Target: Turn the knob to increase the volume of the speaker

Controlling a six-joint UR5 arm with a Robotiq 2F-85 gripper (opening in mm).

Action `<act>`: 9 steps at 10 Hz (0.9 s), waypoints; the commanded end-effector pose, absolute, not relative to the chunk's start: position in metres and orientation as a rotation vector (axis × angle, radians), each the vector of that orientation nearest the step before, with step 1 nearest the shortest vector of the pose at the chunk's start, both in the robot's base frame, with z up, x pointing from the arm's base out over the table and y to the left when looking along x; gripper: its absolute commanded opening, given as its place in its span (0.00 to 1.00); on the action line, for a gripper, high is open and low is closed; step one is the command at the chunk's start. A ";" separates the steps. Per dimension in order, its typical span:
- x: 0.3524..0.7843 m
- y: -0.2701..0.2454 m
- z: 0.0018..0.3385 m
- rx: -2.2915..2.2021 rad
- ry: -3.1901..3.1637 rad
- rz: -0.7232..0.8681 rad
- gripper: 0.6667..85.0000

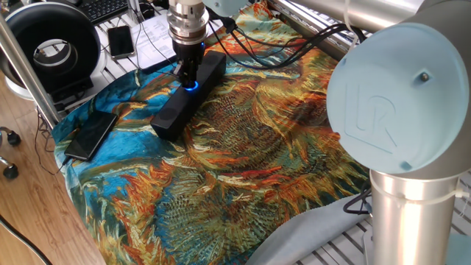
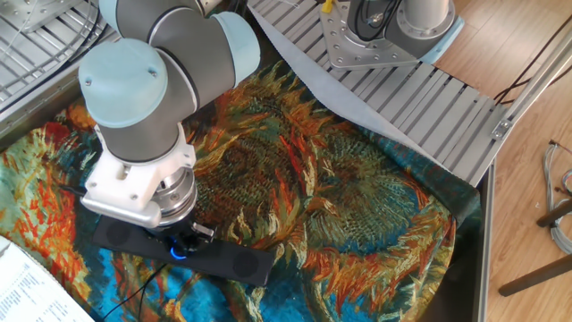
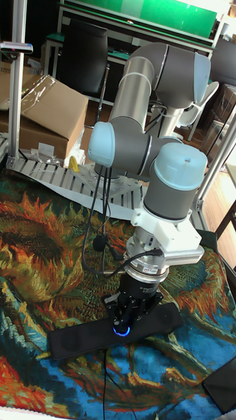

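While gripper (image 3: 124,326) sits on knob (image 1: 192,85), fingers clamped around it (blue ring glowing), turning step underway; next: rotate without dragging speaker (image 1: 188,99).

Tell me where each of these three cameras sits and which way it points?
One fixed view: beside the arm's big joint, looking across the cloth at the speaker, with the gripper on it.
The other fixed view: high up, looking down on the wrist over the knob.
Tall fixed view: high, facing the whole arm.
All three share the speaker's blue glow under the gripper.
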State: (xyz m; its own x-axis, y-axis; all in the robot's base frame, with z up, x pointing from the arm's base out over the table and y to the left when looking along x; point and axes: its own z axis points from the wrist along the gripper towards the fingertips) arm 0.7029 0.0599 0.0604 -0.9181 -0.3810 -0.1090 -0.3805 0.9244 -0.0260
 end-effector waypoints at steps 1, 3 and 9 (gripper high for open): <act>0.701 0.063 0.061 -0.578 2.978 0.018 0.32; 0.701 0.063 0.063 -0.573 2.976 0.018 0.32; 0.708 0.059 0.062 -0.485 2.966 -0.005 0.29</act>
State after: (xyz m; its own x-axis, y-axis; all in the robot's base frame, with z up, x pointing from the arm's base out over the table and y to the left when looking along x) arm 0.7056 0.0590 0.0610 -0.9313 -0.3429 -0.1227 -0.3417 0.9393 -0.0314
